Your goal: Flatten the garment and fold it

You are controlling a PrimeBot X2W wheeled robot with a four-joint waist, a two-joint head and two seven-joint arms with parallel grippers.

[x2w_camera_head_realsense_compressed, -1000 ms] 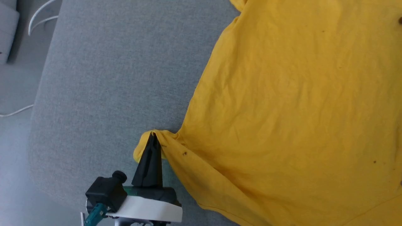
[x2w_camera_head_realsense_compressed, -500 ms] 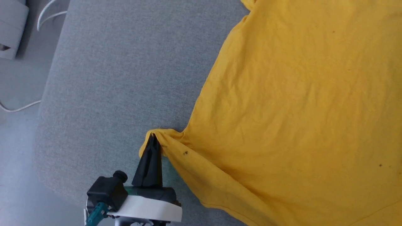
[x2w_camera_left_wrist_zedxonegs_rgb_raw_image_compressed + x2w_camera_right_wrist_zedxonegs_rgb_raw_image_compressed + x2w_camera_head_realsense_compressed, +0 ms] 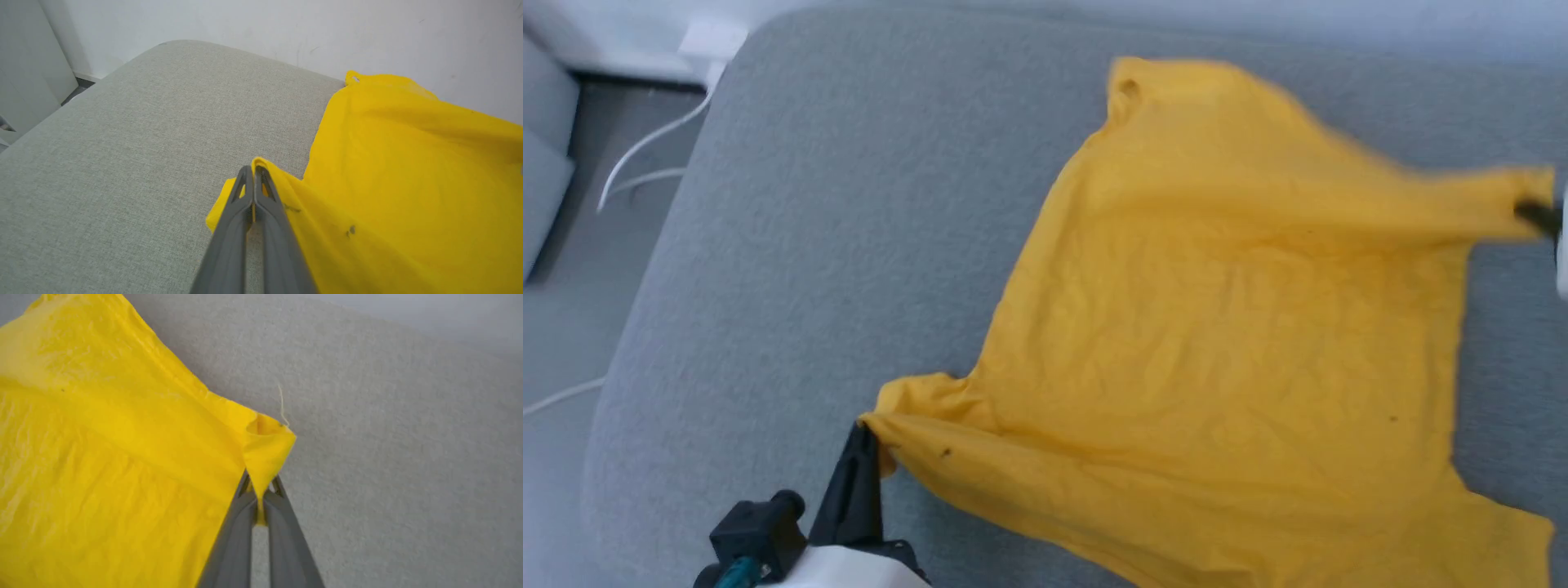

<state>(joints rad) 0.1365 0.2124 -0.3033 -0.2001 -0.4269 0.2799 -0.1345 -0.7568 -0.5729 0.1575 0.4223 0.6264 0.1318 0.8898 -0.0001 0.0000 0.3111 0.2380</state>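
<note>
The garment (image 3: 1225, 327), yellow with no print showing, lies spread on the grey cushion (image 3: 833, 245), one corner pinched in the closed fingers of our left gripper (image 3: 864, 431) at the near left and another clamped in our right gripper (image 3: 1537, 216) at the far right, where the cloth rises in a taut, blurred ridge. We judge this to be the flattening step: next we must draw both corners apart and lay the cloth down smooth, then let the right pinch go. Against a second ago, the head camera has swung to show far more of the shirt, the left pinch is unchanged, and the right corner is now lifted
</note>
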